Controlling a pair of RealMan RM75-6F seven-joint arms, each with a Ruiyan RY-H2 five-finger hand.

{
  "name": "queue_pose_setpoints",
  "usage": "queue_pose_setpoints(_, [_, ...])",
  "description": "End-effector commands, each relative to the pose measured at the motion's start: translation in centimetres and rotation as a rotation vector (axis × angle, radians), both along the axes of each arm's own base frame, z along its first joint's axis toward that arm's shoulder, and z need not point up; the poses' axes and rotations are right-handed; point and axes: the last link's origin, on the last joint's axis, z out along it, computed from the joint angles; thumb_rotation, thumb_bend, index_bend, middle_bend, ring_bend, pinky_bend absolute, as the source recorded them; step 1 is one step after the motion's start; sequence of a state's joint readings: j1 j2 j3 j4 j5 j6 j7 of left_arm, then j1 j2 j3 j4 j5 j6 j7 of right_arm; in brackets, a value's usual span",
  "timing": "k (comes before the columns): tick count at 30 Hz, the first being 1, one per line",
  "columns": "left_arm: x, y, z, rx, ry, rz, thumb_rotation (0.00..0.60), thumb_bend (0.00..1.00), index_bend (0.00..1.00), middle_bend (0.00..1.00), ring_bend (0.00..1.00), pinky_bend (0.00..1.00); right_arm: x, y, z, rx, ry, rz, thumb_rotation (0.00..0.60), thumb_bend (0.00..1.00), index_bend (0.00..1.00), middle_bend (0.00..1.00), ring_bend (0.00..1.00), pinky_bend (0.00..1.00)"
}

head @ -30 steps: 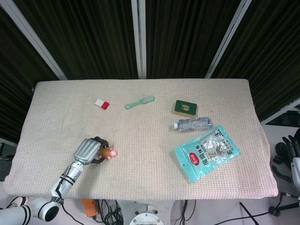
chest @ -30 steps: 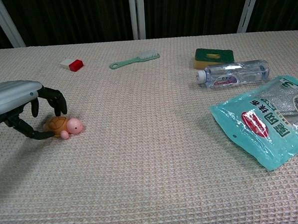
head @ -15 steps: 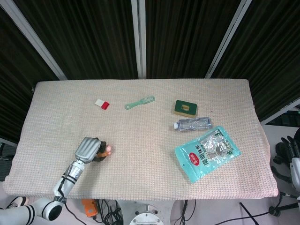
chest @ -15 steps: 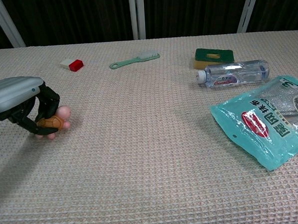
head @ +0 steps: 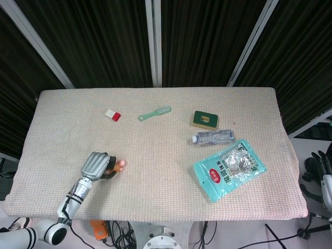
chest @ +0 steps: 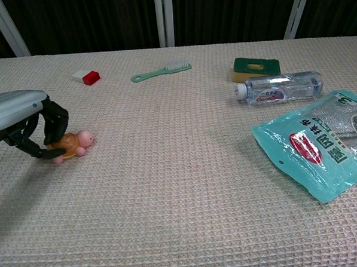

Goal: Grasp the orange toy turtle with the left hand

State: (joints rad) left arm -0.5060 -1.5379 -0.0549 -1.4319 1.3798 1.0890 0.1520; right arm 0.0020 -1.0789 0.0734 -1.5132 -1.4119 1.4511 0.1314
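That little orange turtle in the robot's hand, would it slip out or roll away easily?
The orange toy turtle looks smooth and rounded, so it may slip between the left hand's fingers. Its shape looks firm rather than floppy. Being small, it's probably light and easily nudged.

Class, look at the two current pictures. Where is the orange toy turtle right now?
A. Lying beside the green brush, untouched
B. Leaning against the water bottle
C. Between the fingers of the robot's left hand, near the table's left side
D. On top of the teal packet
C: the left hand has its dark fingers closed around the turtle, far from the brush, packet and bottle.
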Motion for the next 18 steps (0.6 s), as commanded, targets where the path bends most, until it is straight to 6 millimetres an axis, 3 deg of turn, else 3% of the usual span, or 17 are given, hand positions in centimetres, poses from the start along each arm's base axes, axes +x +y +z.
queue_pose_setpoints(1, [-0.2,-0.5,1.4,0.044,-0.002,-0.019,0.6,0.23,0.36,0.37,0.24,0.51,0.1,-0.1,0.1,-0.005,-0.001,0.002,0.6,0.17,0.0,0.0,0.0,0.0])
queue_pose_setpoints(6, [-1.6,-1.9,4.8,0.095,0.031,0.032,0.6,0.23,0.23,0.16,0.06,0.31,0.6,-0.3,0.2,-0.02,-0.012,0.008,0.6,0.17,0.0,0.0,0.0,0.0])
queue_pose_setpoints(12, [-4.9,-4.8,10.7,0.274,0.093,0.122,0.6,0.2,0.17,0.1,0.0,0.13,1.2,-0.4,-0.2,-0.027,-0.011,0.015,0.6,0.17,0.0,0.0,0.0,0.0])
queue_pose_setpoints(18, [-9.1,-9.3,15.1,0.455,0.063,0.178,0.6,0.19,0.17,0.09,0.0,0.09,1.5,-0.2,-0.7,-0.01,0.007,0.022,0.6,0.17,0.0,0.0,0.0,0.0])
